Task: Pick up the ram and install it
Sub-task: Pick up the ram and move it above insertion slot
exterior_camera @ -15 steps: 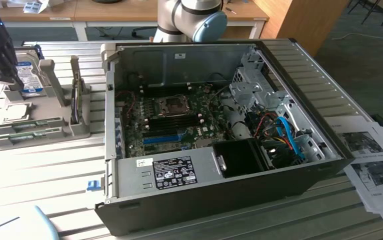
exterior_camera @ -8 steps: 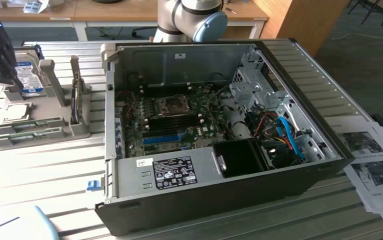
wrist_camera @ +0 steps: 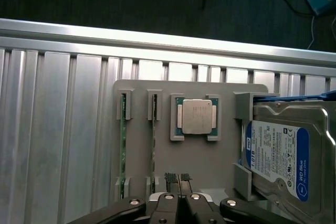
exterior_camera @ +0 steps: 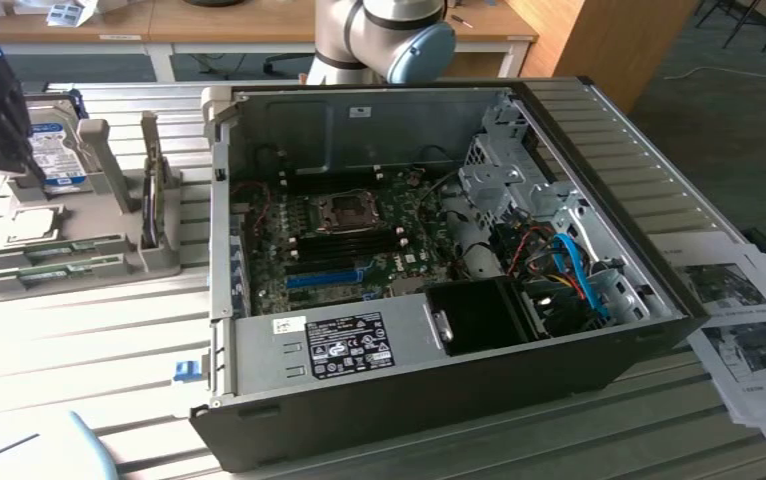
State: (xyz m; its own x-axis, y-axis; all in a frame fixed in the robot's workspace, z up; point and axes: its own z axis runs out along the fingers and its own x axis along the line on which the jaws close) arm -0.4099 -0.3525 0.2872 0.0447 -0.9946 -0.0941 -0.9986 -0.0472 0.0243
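**Exterior view.** An open black desktop computer case lies on its side on a ribbed aluminium table. Its green motherboard is exposed, with a bright-blue plastic slot near the front. The black-and-white label on the silver power supply is too small to read. At the exterior view's left stands a grey plastic fixture carrying a silver boxy hard drive with a blue-and-white label. At the fixture's near end, two long, thin green circuit-board ram sticks sit in their holders. Printed paper sheets lie at the exterior view's right.

**Wrist view.** The hard drive's label reads "WD Blue" and "1.0 TB". A square silver processor sits in a pocket between the ram sticks and the drive. Both sticks stand on edge in parallel slots. The black gripper has its fingers pressed together on nothing. It hangs over the fixture just beside the stick nearer the processor, apart from it.
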